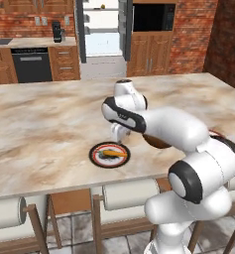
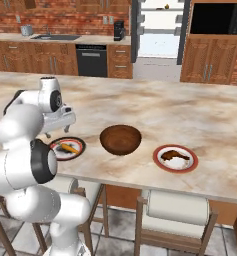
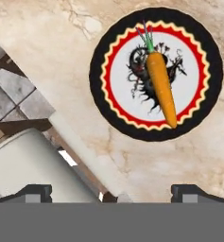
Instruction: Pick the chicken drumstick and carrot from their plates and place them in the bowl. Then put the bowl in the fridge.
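Note:
The carrot (image 3: 160,87) lies on the dark-banded plate (image 3: 99,71), near the island counter's front edge. My gripper (image 3: 114,193) hangs open above this plate (image 1: 96,155), a little toward the edge, with nothing between its fingertips (image 3: 35,191). The brown bowl (image 2: 120,139) stands just right of the carrot (image 2: 69,147). Right of the bowl, the chicken drumstick (image 2: 171,154) rests on the red-rimmed white plate (image 2: 190,165). In the left base view my arm hides most of the bowl (image 1: 156,142). The fridge (image 2: 160,27) stands across the room with its doors open, white inside.
Padded stools (image 1: 124,194) are tucked under the counter's front edge (image 1: 49,186), right below the carrot's plate. A black dishwasher (image 2: 91,61) and wooden cabinets line the back wall. The marble counter (image 2: 190,110) stretches wide behind the plates.

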### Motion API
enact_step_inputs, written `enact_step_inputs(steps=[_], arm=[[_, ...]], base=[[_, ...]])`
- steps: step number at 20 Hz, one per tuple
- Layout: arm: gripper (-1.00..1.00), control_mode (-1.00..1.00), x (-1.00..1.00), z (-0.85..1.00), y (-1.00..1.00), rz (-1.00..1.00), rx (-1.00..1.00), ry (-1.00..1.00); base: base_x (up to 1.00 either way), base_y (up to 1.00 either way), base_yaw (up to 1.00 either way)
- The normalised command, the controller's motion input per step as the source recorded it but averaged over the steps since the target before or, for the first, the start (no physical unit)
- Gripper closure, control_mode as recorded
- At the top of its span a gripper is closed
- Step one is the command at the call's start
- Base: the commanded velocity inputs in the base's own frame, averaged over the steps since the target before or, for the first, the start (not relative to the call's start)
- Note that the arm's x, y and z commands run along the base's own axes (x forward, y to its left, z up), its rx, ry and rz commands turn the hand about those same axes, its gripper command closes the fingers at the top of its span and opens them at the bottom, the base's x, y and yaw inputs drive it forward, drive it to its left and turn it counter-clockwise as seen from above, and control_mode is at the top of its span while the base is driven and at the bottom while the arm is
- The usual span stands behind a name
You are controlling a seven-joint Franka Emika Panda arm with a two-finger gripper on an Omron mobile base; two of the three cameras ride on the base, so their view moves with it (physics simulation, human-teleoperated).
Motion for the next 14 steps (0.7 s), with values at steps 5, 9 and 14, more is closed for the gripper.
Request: enact_step_inputs(steps=[5,9,14], arm=[[-1.00,-1.00,0.15,-0.61,0.15,0.07,0.00,-0.04],[-1.00,-1.00,0.15,-0.53,0.04,0.00,-0.02,-0.15],[-1.00,-1.00,0.24,-0.47,0.00,-0.02,0.00,-0.09]], base=[[0.00,0.00,0.00],[0.00,0.00,0.00],[0.00,0.00,0.00]])
